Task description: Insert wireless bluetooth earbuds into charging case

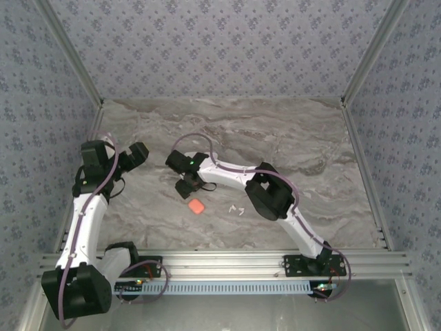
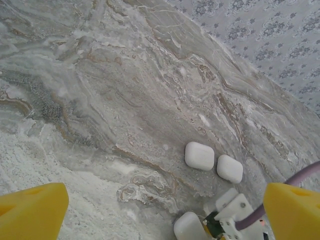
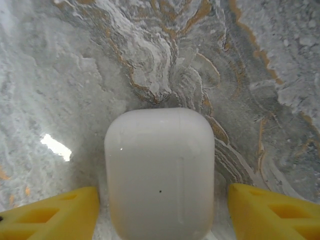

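Case [image 3: 160,170], white, between parted fingers of right hand [image 3: 162,215]; left hand [image 2: 165,210] wide open.

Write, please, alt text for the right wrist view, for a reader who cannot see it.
A white, rounded charging case lies on the marbled table between the right gripper's two yellow fingers, which flank it with a narrow gap on either side.

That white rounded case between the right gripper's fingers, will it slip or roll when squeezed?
The glossy white rounded case looks hard and slick, so it may squirt from the yellow fingers. Lying flat on the marble table, it probably slides, not rolls.
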Robot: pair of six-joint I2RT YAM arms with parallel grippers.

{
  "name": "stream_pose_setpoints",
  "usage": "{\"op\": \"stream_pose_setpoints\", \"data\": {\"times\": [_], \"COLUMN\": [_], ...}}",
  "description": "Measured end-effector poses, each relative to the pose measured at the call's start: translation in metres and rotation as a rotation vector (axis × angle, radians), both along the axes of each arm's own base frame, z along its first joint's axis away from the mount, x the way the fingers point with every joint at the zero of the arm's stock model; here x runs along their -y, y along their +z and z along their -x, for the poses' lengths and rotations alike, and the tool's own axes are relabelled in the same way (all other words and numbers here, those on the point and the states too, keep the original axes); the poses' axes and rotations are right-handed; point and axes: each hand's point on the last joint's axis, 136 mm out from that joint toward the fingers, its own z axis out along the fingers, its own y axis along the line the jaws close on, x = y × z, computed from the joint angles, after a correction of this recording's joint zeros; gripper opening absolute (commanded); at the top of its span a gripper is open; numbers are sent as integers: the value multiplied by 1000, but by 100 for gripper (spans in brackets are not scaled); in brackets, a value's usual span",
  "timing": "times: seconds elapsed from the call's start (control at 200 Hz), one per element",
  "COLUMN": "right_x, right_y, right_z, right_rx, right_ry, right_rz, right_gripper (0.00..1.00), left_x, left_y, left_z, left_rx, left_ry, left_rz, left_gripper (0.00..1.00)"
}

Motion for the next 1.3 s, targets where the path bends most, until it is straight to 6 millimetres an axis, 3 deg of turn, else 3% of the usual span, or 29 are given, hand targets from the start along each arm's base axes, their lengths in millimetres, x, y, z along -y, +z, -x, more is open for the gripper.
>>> {"op": "stream_pose_setpoints", "data": {"times": [0.24, 0.43, 0.59, 0.685, 0.805, 0.974, 1.144, 1.304], "right_x": [0, 2, 22, 36, 49, 71, 88, 96], "right_y": [0, 2, 17, 47, 109, 188, 237, 261], "right_z": [0, 0, 8, 12, 16, 26, 38, 44], "right_rx": [-3, 7, 35, 95, 225, 432, 578, 657], "right_ry": [21, 40, 67, 87, 118, 192, 281, 338], "right_rz": [6, 7, 8, -32, -143, -291, -343, -346], "right_gripper": [49, 45, 44, 43, 43, 42, 43, 43], "left_x": [3, 8, 24, 39, 59, 103, 154, 187], "left_y": [1, 3, 7, 10, 15, 42, 77, 96], "left_z": [1, 1, 4, 7, 13, 25, 49, 72], "left_rx": [3, 5, 17, 17, 17, 73, 138, 175], "left_ry": [-13, -38, -120, -196, -305, -526, -764, -921], "left_rz": [13, 34, 86, 139, 217, 307, 352, 375], "left_gripper": [99, 97, 89, 86, 85, 84, 84, 84]}}
